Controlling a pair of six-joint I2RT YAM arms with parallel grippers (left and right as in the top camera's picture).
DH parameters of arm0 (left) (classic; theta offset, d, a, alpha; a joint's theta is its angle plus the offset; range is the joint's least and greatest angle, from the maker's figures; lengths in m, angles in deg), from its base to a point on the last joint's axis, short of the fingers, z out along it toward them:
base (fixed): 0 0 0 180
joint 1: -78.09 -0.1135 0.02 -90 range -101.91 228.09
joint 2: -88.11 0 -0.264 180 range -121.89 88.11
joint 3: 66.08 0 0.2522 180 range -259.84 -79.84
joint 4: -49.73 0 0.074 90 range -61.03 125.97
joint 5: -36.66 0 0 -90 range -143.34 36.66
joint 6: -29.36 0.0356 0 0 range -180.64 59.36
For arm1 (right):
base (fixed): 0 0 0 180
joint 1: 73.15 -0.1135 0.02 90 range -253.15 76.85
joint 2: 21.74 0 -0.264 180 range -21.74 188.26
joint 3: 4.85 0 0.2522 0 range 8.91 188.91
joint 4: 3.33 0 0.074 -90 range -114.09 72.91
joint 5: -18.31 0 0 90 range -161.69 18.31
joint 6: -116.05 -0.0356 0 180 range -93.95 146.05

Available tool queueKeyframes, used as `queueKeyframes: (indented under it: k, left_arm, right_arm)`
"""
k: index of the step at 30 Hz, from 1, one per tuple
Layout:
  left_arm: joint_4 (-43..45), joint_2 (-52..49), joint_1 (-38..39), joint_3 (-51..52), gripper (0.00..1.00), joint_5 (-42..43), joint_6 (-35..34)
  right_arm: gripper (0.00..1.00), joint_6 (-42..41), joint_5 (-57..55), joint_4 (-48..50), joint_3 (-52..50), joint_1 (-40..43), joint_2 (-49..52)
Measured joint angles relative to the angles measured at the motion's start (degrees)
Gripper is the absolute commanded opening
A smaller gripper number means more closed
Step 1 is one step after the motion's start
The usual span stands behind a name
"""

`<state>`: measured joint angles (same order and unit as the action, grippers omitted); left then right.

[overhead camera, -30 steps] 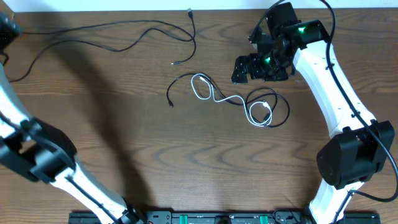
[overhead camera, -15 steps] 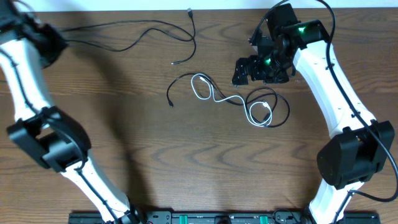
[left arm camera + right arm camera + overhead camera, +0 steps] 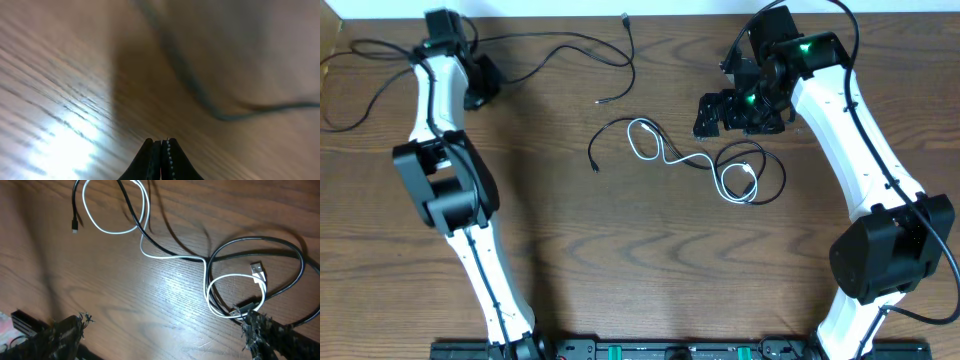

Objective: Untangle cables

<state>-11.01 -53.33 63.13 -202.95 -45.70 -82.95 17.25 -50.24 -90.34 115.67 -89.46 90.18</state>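
Observation:
A long black cable [image 3: 631, 50] trails across the table's far left and top. In the middle, a white cable [image 3: 672, 158] lies looped through a shorter black cable [image 3: 782, 175]. My left gripper [image 3: 482, 88] is at the far left beside the long cable, shut with nothing between its jaws. The left wrist view shows my left gripper [image 3: 161, 142] with a blurred black cable [image 3: 195, 87] ahead of it. My right gripper [image 3: 715, 118] hovers open just above the tangle. In the right wrist view my right gripper [image 3: 165, 335] faces the white cable [image 3: 165, 255] and black loop [image 3: 280, 242].
The wooden table [image 3: 620, 270] ends at a white strip along the far edge. The right arm [image 3: 850, 140] stretches down the right side. The left arm [image 3: 445, 190] rises along the left.
My left arm swung from the left edge to the table's far left, and its gripper closed from open to shut. The right arm and the cables stayed put.

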Motion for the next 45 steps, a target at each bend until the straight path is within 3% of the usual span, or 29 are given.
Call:
queueKeyframes:
  k: [10,25,31,33,36,37,41,45]
  left_arm:
    - [9.0,-2.8,-0.3,0.0,0.08,-2.6,-2.6]
    - [24.9,-6.0,-0.4,0.0,0.07,4.9,-2.9]
    - [25.1,-5.9,-1.6,-2.4,0.08,10.9,-0.3]
    - [24.4,-4.6,-2.3,-3.0,0.17,11.9,0.2]
    - [20.5,0.3,-3.3,-3.0,0.5,12.8,1.2]
    - [19.1,2.5,-3.5,-3.0,0.56,13.2,1.2]
    - [9.8,12.6,-3.6,-3.7,0.74,15.4,1.7]
    - [-3.1,21.9,-2.7,-5.7,0.79,19.3,1.6]
  right_arm:
    - [0.99,0.0,0.0,0.0,0.0,0.0,0.0]
    - [0.99,0.0,0.0,-0.2,0.0,0.0,0.0]
    - [0.99,0.0,0.0,-1.9,0.0,0.0,0.0]
    - [0.99,0.0,0.0,-2.0,0.0,0.0,0.0]
    - [0.99,0.0,0.0,-2.1,0.0,0.0,0.0]
    - [0.99,0.0,0.0,-2.2,0.0,0.0,0.0]
    - [0.99,0.0,0.3,-2.6,0.0,0.0,0.0]
    - [0.99,0.0,0.5,-2.6,0.0,0.0,0.0]
